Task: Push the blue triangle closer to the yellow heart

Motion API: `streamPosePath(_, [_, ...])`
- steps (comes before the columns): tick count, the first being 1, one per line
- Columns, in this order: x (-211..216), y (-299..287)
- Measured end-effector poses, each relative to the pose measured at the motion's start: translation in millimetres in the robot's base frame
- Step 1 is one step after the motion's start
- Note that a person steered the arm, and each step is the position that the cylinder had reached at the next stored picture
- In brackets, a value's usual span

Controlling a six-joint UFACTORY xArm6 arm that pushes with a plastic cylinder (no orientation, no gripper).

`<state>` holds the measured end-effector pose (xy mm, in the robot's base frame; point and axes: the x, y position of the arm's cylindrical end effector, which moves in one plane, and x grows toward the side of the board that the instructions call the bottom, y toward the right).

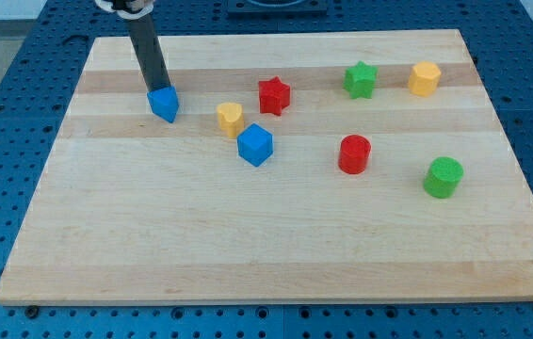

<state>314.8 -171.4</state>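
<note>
The blue triangle (165, 104) lies on the wooden board (266, 235) at the upper left. My tip (156, 90) stands right at the triangle's upper left edge, touching it or nearly so. The yellow heart (230, 119) lies to the right of the triangle, about a block's width of bare wood between them. A blue cube (255, 145) sits just below and right of the heart, almost touching it.
A red star (273, 95) lies up and right of the heart. A green star (361, 79) and a yellow hexagon block (424, 78) are at the upper right. A red cylinder (354, 153) and a green cylinder (444, 177) are at mid-right.
</note>
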Motion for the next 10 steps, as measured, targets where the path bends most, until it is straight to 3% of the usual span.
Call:
streamPosePath(1, [-20, -16])
streamPosePath(4, [-21, -52])
streamPosePath(5, [32, -64])
streamPosePath(6, [33, -63])
streamPosePath(10, [37, 16])
